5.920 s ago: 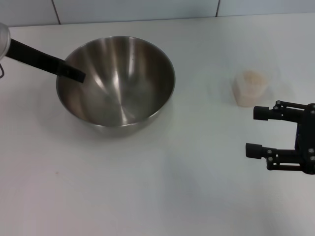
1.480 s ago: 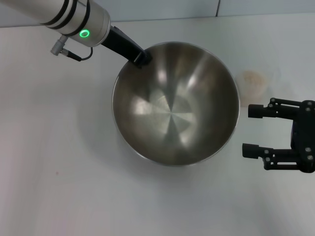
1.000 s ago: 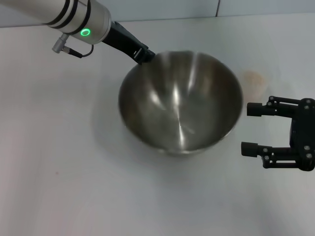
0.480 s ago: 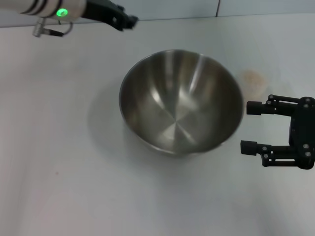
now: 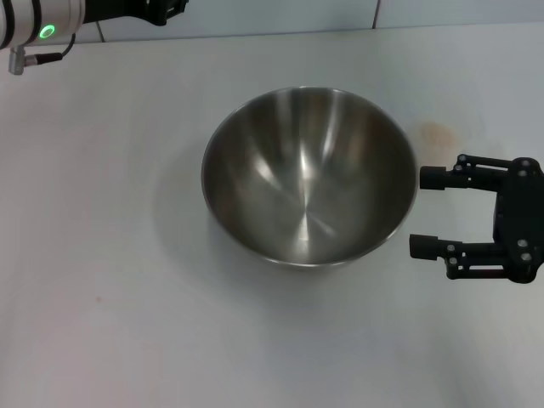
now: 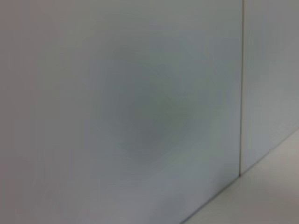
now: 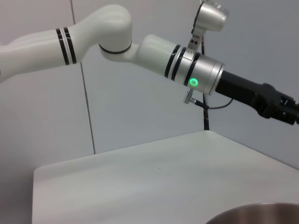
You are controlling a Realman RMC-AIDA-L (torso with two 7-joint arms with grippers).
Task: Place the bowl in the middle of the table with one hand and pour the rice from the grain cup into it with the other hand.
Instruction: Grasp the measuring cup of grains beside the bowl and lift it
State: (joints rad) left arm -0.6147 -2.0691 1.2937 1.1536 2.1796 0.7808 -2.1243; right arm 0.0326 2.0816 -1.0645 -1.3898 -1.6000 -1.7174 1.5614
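Stainless steel, round and deep, the large shiny mixing bowl (image 5: 309,195) now stands free near the middle of the plain white surface (image 5: 127,323), its reflective inside empty of rice. You see that the left gripper (image 5: 166,8), which half a second ago was just past the bowl's far rim, has drawn back to the far left corner of the head view; whether it is open cannot be told, and it holds nothing visible. The placing step therefore reads as done. Just beyond the bowl's right rim, the small translucent plastic grain cup (image 5: 439,144) shows only faintly, topped by its pale beige rice (image 5: 437,133). The black two-fingered right gripper (image 5: 429,212) hovers beside the bowl's right side, near the cup but apart from it, its fingers spread wide and holding nothing. You should judge the pouring step not yet begun: the cup must first be grasped, and it sits close to the bowl's wall.
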